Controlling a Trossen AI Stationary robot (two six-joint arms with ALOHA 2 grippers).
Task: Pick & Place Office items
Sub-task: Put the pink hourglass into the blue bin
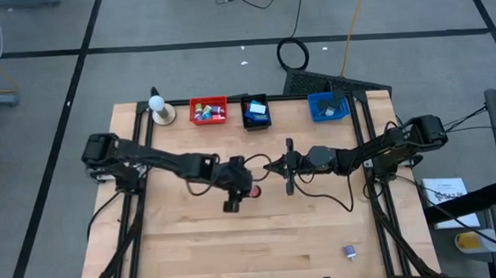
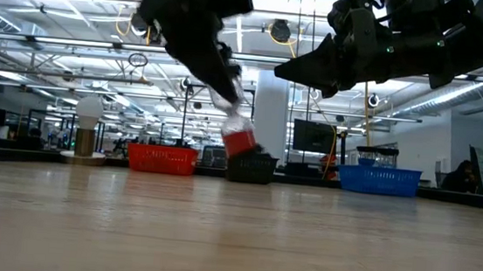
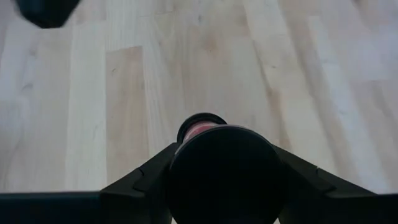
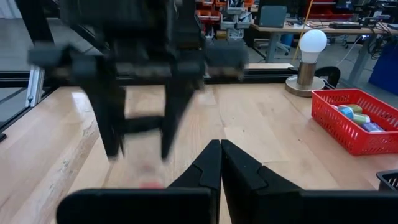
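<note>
My left gripper [image 1: 247, 190] hangs over the middle of the table, shut on a small round office item [image 2: 239, 141] that is red with a dark end [image 3: 224, 177]. My right gripper [image 1: 271, 165] hovers shut just beyond it toward the right, pointing level at the left arm; in its own wrist view its fingers [image 4: 211, 168] lie together. Another small office item [image 1: 349, 251] lies on the table near the front right. More small coloured pieces fill the red bin [image 1: 208, 109]. My left gripper pinches the round item between its two fingers [image 3: 143, 180], one on each side of its upper end [image 3: 186, 163]. The fingers slant down from the table's left. The item hangs tilted below them, its dark end [image 2: 240, 144] lowest and clear of the table.
A red bin [image 4: 354, 118], a black bin [image 1: 255, 111] and a blue bin [image 1: 328, 107] stand in a row along the far edge. A white ball on a tan base [image 1: 157, 105] is at the far left. Bare wood lies toward the near edge.
</note>
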